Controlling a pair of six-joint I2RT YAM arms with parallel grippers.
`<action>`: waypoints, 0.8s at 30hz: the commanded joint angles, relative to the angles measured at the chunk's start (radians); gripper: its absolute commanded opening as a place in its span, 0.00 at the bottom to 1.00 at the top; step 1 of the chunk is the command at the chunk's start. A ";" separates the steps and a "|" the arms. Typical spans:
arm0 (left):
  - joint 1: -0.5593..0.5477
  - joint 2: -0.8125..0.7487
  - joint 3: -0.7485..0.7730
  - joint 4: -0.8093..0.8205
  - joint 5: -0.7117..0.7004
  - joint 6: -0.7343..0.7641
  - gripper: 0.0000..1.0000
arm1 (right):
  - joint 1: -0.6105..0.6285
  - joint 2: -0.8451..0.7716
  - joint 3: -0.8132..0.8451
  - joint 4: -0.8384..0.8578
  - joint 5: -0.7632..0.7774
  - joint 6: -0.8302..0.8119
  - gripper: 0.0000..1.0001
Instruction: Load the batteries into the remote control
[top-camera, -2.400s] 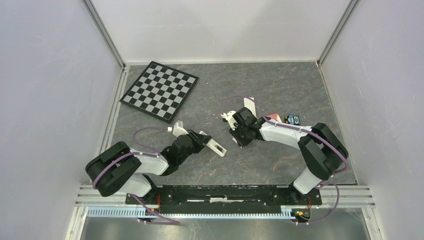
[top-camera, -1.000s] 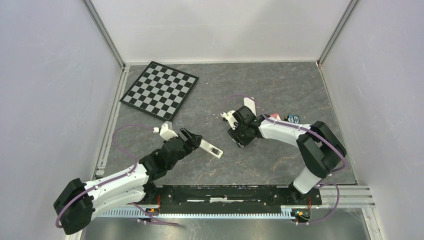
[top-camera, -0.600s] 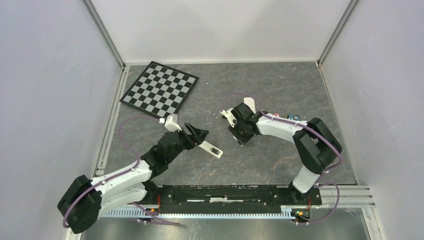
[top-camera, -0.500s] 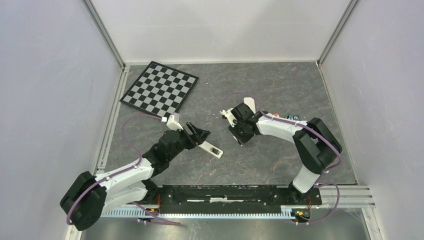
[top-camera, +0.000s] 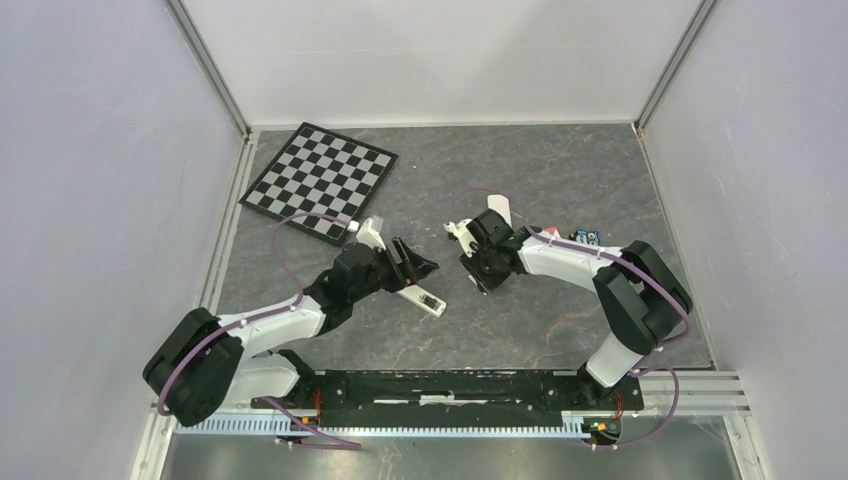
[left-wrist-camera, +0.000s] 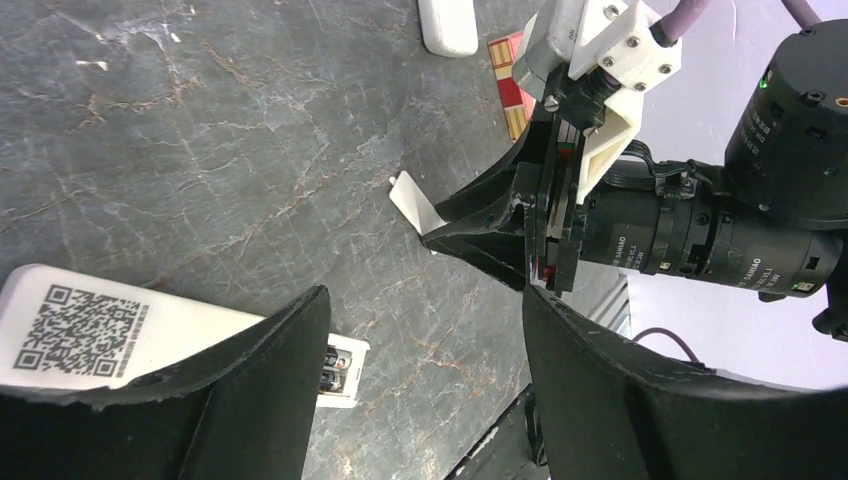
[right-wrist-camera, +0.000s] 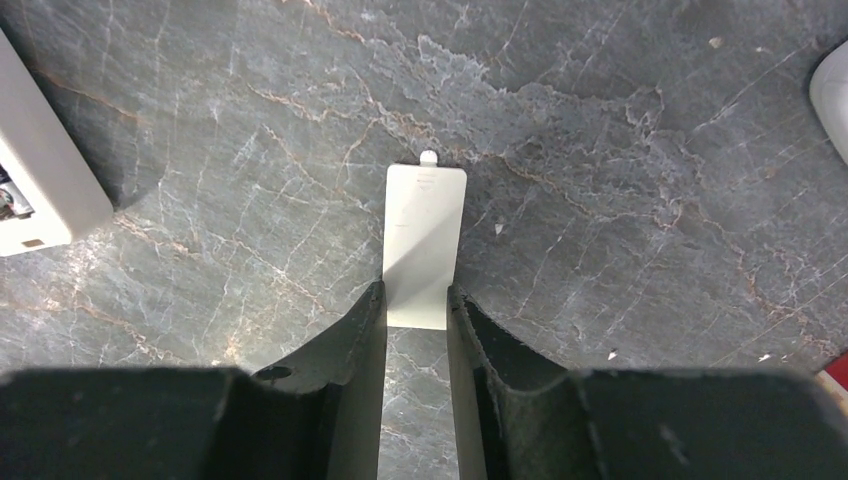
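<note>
The right gripper (right-wrist-camera: 417, 296) has its jaws narrow, pinching the near end of a thin white battery cover (right-wrist-camera: 424, 230). The cover tilts up off the table (right-wrist-camera: 620, 140) just right of the remote control (left-wrist-camera: 90, 335), near that remote's open end. The left gripper (top-camera: 414, 270) hangs with its jaws wide and nothing between them, just over the remote control's far side. The remote control lies face down, its white back and QR sticker upward. Its battery compartment (left-wrist-camera: 346, 386) is uncovered at the end toward the right gripper. Dark batteries (left-wrist-camera: 327, 361) lie inside; how many I cannot tell. A chessboard (top-camera: 320, 182) lies well beyond the remote control, to its left.
</note>
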 joint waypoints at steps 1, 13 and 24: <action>0.005 0.039 0.049 0.069 0.055 0.026 0.75 | -0.008 -0.046 -0.009 0.001 -0.026 0.010 0.32; 0.003 0.230 0.123 0.114 0.133 -0.022 0.72 | -0.022 -0.080 -0.022 0.031 -0.073 0.040 0.34; 0.003 0.341 0.182 0.105 0.140 -0.053 0.67 | -0.033 -0.090 -0.027 0.046 -0.083 0.047 0.35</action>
